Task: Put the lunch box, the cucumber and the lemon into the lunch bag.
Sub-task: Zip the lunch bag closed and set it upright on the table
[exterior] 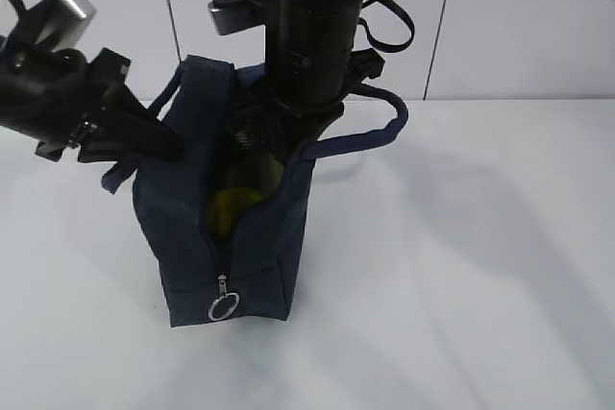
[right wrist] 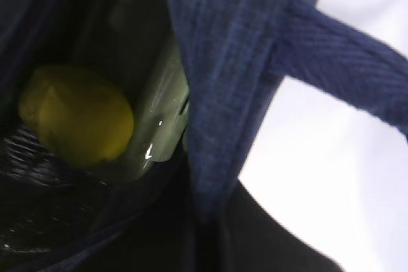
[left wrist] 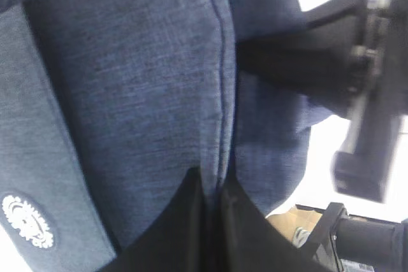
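Nearest me on the white table [exterior: 480, 285], the dark navy fabric lunch bag [exterior: 187, 228] stands with its zipper end and silver ring pull [exterior: 223, 307] toward the exterior camera, its long axis running away from me, mouth up. It is soft cloth and will sag unless held by a wall or handle. Inside, the small bright-yellow lemon [right wrist: 76, 119] lies low, firm and prone to roll, touching the clear lunch box with pale green lid [right wrist: 162, 125], which stands on edge against the right wall: rigid, smooth, slippery. I cannot see the cucumber. My left gripper [left wrist: 213, 186] has its fingers pressed together, pinching the left wall's upper edge. Farther back, my right gripper [right wrist: 191, 221] reaches into the mouth, fingers closed on the bag's right wall.
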You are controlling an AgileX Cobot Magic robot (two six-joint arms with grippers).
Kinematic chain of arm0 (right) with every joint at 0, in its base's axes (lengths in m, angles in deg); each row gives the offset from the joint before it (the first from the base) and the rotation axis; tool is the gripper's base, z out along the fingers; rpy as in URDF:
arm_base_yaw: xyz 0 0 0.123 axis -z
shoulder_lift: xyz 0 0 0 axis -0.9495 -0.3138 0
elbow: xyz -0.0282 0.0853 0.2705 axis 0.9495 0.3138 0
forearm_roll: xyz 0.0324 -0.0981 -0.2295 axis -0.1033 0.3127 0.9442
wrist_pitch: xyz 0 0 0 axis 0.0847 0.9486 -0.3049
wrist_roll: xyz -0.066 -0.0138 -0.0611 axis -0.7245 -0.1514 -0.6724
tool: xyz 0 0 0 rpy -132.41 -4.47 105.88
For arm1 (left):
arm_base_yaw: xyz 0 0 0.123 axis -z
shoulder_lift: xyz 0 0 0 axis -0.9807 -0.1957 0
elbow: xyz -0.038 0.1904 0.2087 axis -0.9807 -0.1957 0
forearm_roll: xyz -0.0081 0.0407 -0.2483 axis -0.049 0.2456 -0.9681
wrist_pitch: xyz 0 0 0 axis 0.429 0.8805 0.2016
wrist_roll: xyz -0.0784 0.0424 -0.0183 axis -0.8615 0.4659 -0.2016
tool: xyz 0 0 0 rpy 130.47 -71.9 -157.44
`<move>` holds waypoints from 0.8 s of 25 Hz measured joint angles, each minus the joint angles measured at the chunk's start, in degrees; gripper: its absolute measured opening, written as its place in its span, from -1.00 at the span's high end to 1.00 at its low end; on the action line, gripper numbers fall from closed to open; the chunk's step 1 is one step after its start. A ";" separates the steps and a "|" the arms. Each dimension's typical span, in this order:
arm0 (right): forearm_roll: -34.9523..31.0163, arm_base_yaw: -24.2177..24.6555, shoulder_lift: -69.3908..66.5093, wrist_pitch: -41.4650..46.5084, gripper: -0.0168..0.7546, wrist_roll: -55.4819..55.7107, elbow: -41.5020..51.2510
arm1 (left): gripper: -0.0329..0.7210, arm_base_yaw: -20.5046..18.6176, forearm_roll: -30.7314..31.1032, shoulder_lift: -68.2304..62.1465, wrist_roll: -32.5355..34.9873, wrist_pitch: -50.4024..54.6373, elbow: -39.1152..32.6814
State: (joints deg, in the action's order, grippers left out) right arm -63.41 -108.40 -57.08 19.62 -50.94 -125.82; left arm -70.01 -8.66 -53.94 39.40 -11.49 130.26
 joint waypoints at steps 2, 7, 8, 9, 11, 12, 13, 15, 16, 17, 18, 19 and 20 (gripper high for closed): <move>0.87 0.00 0.00 0.00 0.96 -0.09 1.27 | 0.89 1.68 -0.29 -1.70 0.00 -0.84 1.21; 3.34 0.00 0.00 -0.22 0.96 -0.09 2.66 | 0.89 2.96 -1.77 -5.04 0.00 -2.20 2.14; 4.02 0.00 0.00 -0.22 0.96 -0.12 2.65 | 0.89 2.96 -1.94 -5.51 0.00 -2.20 2.14; 4.50 0.13 0.00 -0.22 0.96 -0.12 2.65 | 0.89 2.96 -1.94 -5.74 0.00 -2.33 2.14; 5.23 0.19 0.00 -0.22 0.96 -0.12 2.65 | 0.89 2.96 -2.11 -6.06 0.00 -2.59 2.14; 5.38 0.19 0.00 -0.22 0.96 -0.23 2.65 | 0.89 2.96 -2.20 -6.00 0.00 -2.73 2.14; 5.47 0.19 0.00 -0.22 0.96 -0.23 2.65 | 0.89 2.96 -2.20 -6.10 0.00 -2.82 2.14; 5.52 0.19 0.00 -0.22 0.96 -0.23 2.65 | 0.89 2.96 -2.20 -6.09 0.00 -2.82 2.14; 5.61 0.19 0.00 -0.22 0.96 -0.23 2.65 | 0.89 2.96 -2.20 -6.09 0.00 -2.82 2.14; 5.61 0.19 0.00 -0.22 0.95 -0.23 2.65 | 0.88 2.96 -2.24 -6.09 0.00 -2.86 2.14; 5.61 0.19 0.00 -0.37 0.91 -0.23 2.65 | 0.86 2.96 -2.24 -6.09 0.00 -2.95 2.14; 5.61 0.19 0.00 -0.59 0.86 -0.23 2.65 | 0.83 2.96 -2.24 -6.09 0.00 -3.08 2.14; 5.61 0.19 0.00 -0.70 0.80 -0.23 2.65 | 0.78 2.96 -2.24 -6.09 0.00 -3.34 2.14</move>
State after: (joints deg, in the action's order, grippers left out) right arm -57.80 -108.21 -57.08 18.92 -51.17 -123.17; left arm -67.05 -10.90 -60.03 39.40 -14.83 132.40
